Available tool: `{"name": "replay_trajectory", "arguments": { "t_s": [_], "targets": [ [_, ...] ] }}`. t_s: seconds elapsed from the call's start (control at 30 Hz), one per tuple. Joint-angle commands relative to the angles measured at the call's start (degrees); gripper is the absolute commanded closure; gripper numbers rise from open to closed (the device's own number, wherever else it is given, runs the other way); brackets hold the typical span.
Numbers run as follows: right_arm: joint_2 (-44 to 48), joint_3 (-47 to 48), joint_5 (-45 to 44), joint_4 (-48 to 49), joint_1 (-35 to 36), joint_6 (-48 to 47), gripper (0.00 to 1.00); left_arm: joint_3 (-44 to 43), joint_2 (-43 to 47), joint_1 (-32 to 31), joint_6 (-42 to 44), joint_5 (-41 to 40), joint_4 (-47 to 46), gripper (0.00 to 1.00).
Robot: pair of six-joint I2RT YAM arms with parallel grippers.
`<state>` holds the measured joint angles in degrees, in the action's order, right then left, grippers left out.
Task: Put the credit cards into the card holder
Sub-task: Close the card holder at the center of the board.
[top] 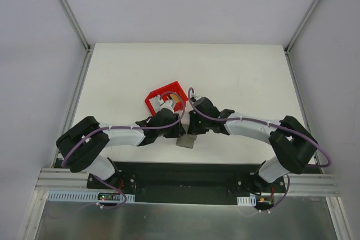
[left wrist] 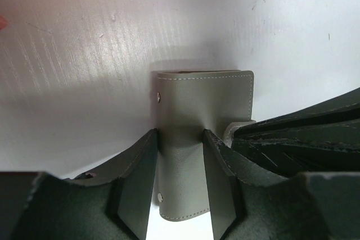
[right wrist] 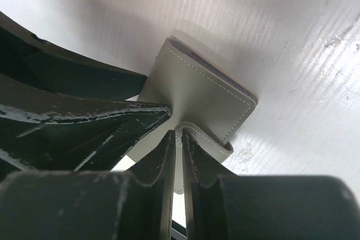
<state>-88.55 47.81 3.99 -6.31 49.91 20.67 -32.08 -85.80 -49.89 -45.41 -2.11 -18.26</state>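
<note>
My left hand [left wrist: 180, 136] grips the grey card holder [left wrist: 205, 96] across its middle, a finger against each side. My right hand [right wrist: 178, 134] is pinched nearly closed on the holder's edge flap. The holder is over the white counter [top: 236, 77], just nearer me than the red bin [top: 163, 89], which contains the credit cards [top: 175, 101].

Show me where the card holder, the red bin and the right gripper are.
card holder [left wrist: 205, 102], left wrist view, its stitched flap.
red bin [top: 163, 88], top external view, far rim.
right gripper [right wrist: 178, 134], right wrist view, between its fingertips.
</note>
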Motion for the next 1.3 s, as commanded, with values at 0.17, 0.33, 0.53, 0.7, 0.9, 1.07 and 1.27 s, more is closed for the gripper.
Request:
{"name": "replay_trajectory", "arguments": {
  "t_s": [0.17, 0.33, 0.53, 0.7, 0.9, 1.07, 1.27],
  "targets": [
    [-0.9, 3.5, 0.9, -6.1, -0.1, -2.0, 0.89, 2.0, -0.9, -0.4, 1.7, 0.4, 6.0, 0.62],
    [2.3, 2.0, -0.6, -4.0, -0.2, -2.0, 0.89, 2.0, -0.9, -0.4, 1.8, 0.5, 6.0, 0.62],
    [6.6, -0.3, -1.5, -2.7, -1.4, -1.2, 0.88, 1.8, -1.4, -0.4, 2.5, 0.7, 6.1, 0.62],
    [5.4, -1.8, -0.4, -2.0, -2.2, -0.1, 0.88, 1.9, -1.2, -0.3, 2.7, 0.8, 6.1, 0.62],
    [3.7, -1.8, 1.4, 0.3, -2.2, 0.7, 0.88, 1.8, -1.2, -0.4, 2.6, 1.1, 6.1, 0.62],
    [2.0, -1.2, 2.3, 0.9, -2.1, 0.9, 0.88, 1.8, -1.3, -0.3, 2.7, 1.1, 6.1, 0.62],
    [0.8, -1.4, 2.9, 2.2, -2.0, 1.5, 0.88, 1.8, -1.2, -0.3, 2.6, 1.0, 6.2, 0.62]
  ]
}}
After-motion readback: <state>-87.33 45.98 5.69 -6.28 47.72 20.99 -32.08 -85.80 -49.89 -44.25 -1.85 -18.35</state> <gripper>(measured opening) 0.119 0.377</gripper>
